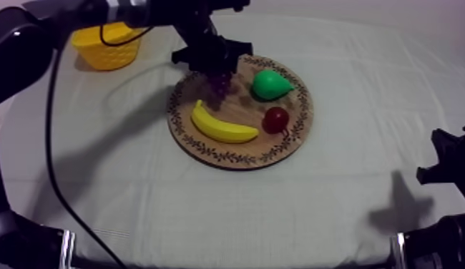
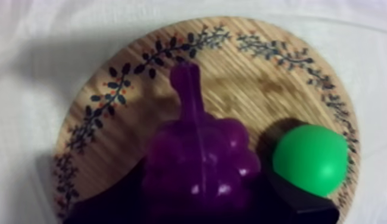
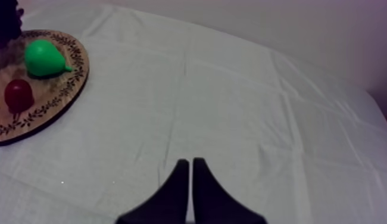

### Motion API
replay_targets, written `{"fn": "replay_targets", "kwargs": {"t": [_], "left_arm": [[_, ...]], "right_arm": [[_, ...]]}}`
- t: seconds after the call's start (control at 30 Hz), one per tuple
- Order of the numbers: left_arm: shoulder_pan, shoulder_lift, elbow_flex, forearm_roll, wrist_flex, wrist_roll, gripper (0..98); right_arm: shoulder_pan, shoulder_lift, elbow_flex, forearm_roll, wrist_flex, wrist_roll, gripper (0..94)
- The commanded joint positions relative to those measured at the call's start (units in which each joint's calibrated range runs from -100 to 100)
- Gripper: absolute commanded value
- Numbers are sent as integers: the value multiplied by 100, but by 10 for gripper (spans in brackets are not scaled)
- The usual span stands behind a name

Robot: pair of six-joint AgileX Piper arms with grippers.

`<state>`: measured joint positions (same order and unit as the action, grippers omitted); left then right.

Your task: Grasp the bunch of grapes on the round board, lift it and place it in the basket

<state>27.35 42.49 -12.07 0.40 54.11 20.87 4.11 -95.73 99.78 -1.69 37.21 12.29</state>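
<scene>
The purple bunch of grapes [image 1: 219,85] is at the far left part of the round wooden board [image 1: 228,154]. My left gripper [image 1: 209,60] reaches in from the upper left and is right over it. In the left wrist view the grapes [image 2: 199,161] sit between my black fingers [image 2: 112,201], which press against both sides of the bunch, low over the board [image 2: 112,89]. The yellow basket [image 1: 106,46] stands at the far left of the table. My right gripper [image 1: 439,157] hovers well above the table at the right, its fingers together in a narrow wedge [image 3: 190,164] over bare cloth.
A green pear [image 1: 270,84] lies close to the right of the grapes, and it shows beside them in the left wrist view [image 2: 311,159]. A banana [image 1: 221,126] and a small red fruit [image 1: 276,119] lie on the board's near half. Open cloth separates board and basket.
</scene>
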Motion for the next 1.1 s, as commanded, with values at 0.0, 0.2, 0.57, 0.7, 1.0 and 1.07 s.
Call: {"fn": "replay_targets", "kwargs": {"t": [0.0, 0.2, 0.57, 0.7, 1.0, 1.07], "left_arm": [[-3, -676, 609, 1, -267, -36, 376], [-58, -2115, 1775, 17, -509, -227, 377], [-329, -4829, 4141, 107, -624, -620, 397], [-772, -5565, 4700, 256, -620, -843, 404], [-1986, -6507, 5645, 549, -511, -1499, 410], [-2120, -6570, 5735, 539, -488, -1556, 411]], "right_arm": [[3, -2, -1, 1, -3, -1, 5], [3, -2, -1, 1, -3, -1, 5], [3, -2, -1, 1, -3, -1, 5], [3, -2, -1, 1, -3, -1, 5], [3, -2, -1, 1, -3, -1, 5], [3, -2, -1, 1, -3, -1, 5]]}}
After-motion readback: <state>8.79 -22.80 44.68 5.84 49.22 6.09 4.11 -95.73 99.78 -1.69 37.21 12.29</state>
